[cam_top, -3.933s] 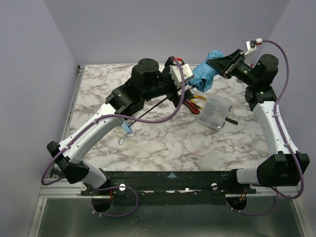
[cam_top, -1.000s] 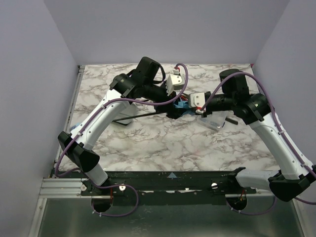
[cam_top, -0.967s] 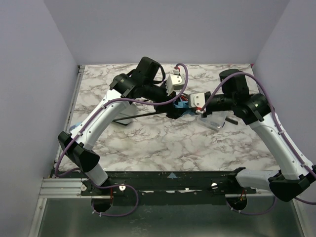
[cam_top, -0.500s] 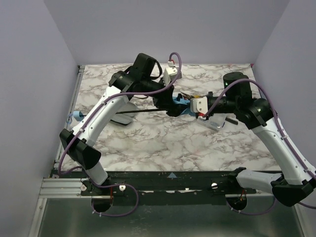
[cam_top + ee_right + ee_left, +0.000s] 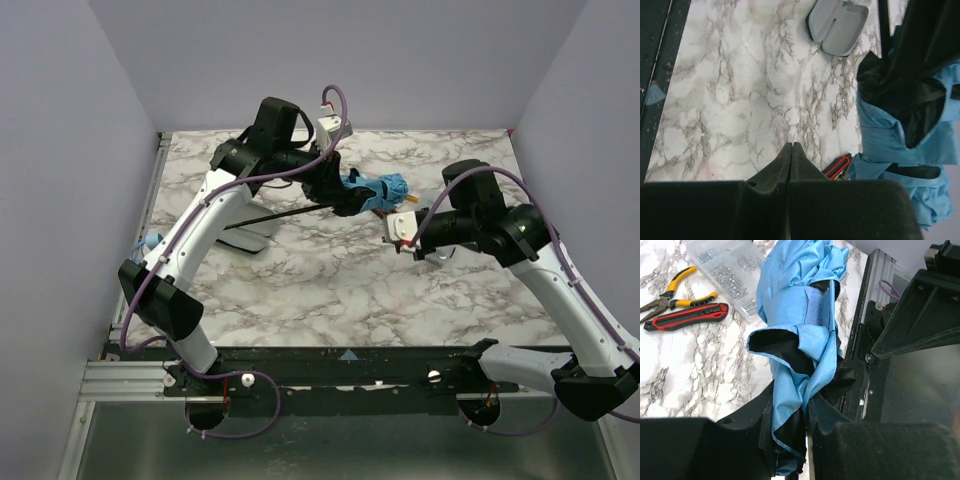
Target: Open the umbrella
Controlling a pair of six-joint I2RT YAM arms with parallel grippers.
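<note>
Two robot arms are reaching over a marble-patterned table (image 5: 300, 290). The left gripper (image 5: 790, 432) is clenching the umbrella (image 5: 800, 325). Its two black fingers are squeezing the near end of the bunched sky-blue fabric, and the black lining is showing inside the folds. The bundle is sticking out past the fingertips, raised clear of the table, and a blue strap (image 5: 816, 305) is wrapping around it further out. Seen from above, a thin black shaft (image 5: 275, 214) is running back from this gripper and passing under its own arm. A small light-blue handle (image 5: 150, 241) is lying beyond that arm, at the table's left edge; the arm is hiding the stretch between shaft and handle.

The right gripper (image 5: 791, 152) is hovering near the umbrella without touching it. Its fingers are pressing flat together with nothing between them. In its wrist view the blue fabric is hanging off to the right of the fingertips, apart from them.

Down on the table, to the left of the left gripper's fingertips in its wrist view, pliers (image 5: 670, 295) with yellow handles are lying just beside a red and black knife (image 5: 687, 322). A clear box (image 5: 727, 272) of small hardware is sitting close by. Ahead of the right gripper's fingertips, a grey rounded case (image 5: 837, 25) is resting on the marble
</note>
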